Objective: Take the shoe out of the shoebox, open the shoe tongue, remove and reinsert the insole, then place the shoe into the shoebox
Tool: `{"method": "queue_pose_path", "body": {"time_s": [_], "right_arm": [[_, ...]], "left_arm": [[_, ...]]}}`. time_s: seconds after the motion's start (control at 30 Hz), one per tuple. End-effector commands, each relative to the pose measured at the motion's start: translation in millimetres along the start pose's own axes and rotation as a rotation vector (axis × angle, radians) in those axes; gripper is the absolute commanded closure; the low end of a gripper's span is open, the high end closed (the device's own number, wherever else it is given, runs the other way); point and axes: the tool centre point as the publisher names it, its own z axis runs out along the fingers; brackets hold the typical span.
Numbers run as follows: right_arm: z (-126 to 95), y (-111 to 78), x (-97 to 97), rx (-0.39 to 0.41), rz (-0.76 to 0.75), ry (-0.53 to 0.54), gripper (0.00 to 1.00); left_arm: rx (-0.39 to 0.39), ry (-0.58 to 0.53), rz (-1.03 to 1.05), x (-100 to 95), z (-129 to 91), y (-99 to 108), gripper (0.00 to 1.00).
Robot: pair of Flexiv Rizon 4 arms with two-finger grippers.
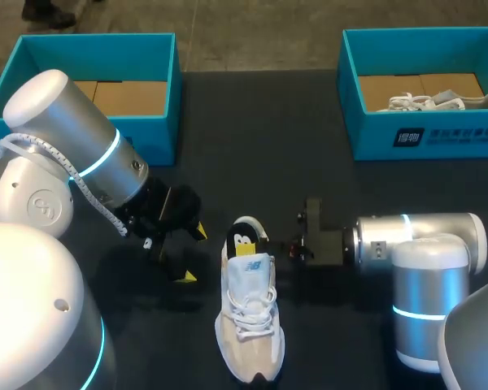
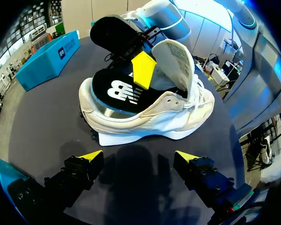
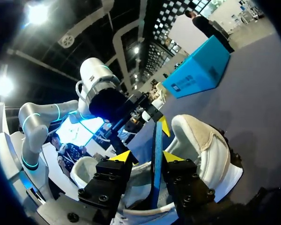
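Right gripper looks partly open around the insole over the shoe — thin, floppy, light — hold its heel edge. Left gripper spread wide beside the shoe.

white/beige sneaker sits upright on its sole, mid surface, toe twd the near edge, heel twd the far side. white laces. tongue is lifted and stands up from the opening, label side showing. black insole w/ white logo & blue edge is partly out at the heel end, tilted up, not flat inside. two teal open-topped boxes at the far side: left shoebox w/ brown cardboard floor showing; right shoebox holds another white shoe. both boxes well apart from the sneaker.
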Motion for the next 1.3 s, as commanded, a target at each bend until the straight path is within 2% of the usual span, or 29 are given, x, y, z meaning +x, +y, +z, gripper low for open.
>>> {"method": "queue_pose_path", "body": {"time_s": [0.03,0.1,0.13,0.23,0.27,0.57,0.93,1.2,1.23,1.27,1.3], "right_arm": [[1,6.9,-1.2,0.008,-0.003,-0.006,0.61],[1,9.5,-3.3,0.008,-0.005,-0.007,0.64],[1,10.8,-4.6,0.008,-0.006,-0.006,0.72],[2,13.2,-9.1,0.010,-0.010,0.005,0.86],[3,13.7,-10.4,0.012,-0.009,0.008,1.00],[5,9.8,-12.7,0.035,0.025,-0.010,1.00],[2,-13.5,-9.8,0.056,0.065,-0.029,1.00],[5,-10.1,-7.7,0.063,0.053,-0.027,1.00],[5,-9.1,-7.2,0.063,0.050,-0.026,0.90],[6,-7.7,-6.6,0.064,0.043,-0.026,0.74],[6,-6.3,-6.1,0.065,0.038,-0.025,0.68]], "left_arm": [[-0.002,-0.002,-0.001,0.9,1,0,0.00],[-0.002,-0.002,-0.001,0.9,1,0,0.00],[-0.002,-0.002,-0.001,0.9,1,0,0.00],[-0.002,-0.002,-0.001,0.9,1,0,0.00],[-0.002,-0.002,-0.001,0.9,1,0,0.00],[-0.002,-0.002,-0.001,0.9,1,0,0.00],[-0.002,-0.002,-0.001,0.9,1,0,0.00],[-0.002,-0.002,-0.001,0.9,1,0,0.00],[-0.002,-0.002,-0.001,0.9,1,0,0.00],[-0.002,-0.002,-0.001,0.9,1,0,0.00],[-0.002,-0.002,-0.001,0.9,1,0,0.00]]}}
